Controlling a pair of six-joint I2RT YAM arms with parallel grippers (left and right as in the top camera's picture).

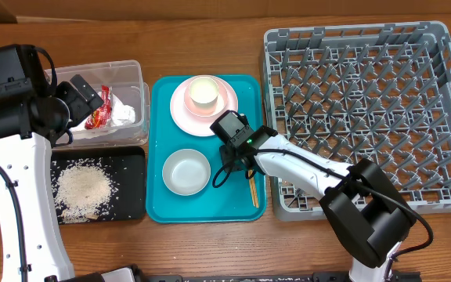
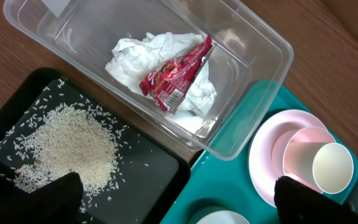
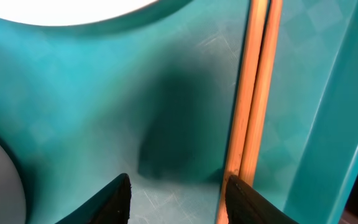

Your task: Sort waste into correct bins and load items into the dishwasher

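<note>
The clear tub [image 1: 135, 74] holds the white napkin [image 2: 132, 59] and red wrapper [image 2: 176, 74]. The black tray [image 1: 131, 184] holds a pile of rice crumbs [image 1: 83, 188]. On the teal tray [image 1: 241, 205] sit the pink plate [image 1: 180, 110] with the cream cup [image 1: 203, 92], a grey-white bowl [image 1: 186, 172] and wooden chopsticks [image 3: 257, 93]. My left gripper [image 2: 176, 199] is open and empty, raised over the tub and tray edge. My right gripper [image 3: 176, 196] is open, low on the teal tray, with the chopsticks at its right finger. The grey dish rack [image 1: 366, 110] stands at the right.
The teal tray's raised right wall [image 3: 334, 124] runs close beside the chopsticks. The rack's near left corner [image 1: 280, 205] sits right next to the tray. My right arm [image 1: 304, 168] reaches across the rack's front left corner.
</note>
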